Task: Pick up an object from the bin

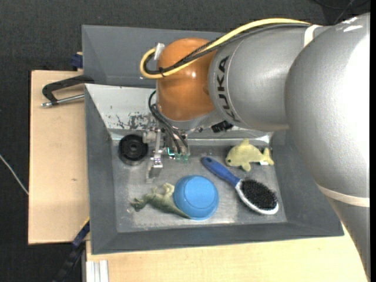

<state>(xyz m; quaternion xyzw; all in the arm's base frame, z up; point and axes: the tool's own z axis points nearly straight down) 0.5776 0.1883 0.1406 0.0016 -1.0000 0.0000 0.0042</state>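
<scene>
Black round cap (133, 148), flat; green dinosaur (154, 200) below

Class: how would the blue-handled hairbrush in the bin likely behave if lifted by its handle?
The hairbrush looks rigid, so probably won't flop. Its broad bristled head may outweigh the slim handle and tip downward. Lying flat, it seems unlikely to roll.

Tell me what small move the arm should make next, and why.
Probably shift a little toward the black round part before descending. The gripper hangs over bare floor of the bin, between that part and the green toy dinosaur.
</scene>
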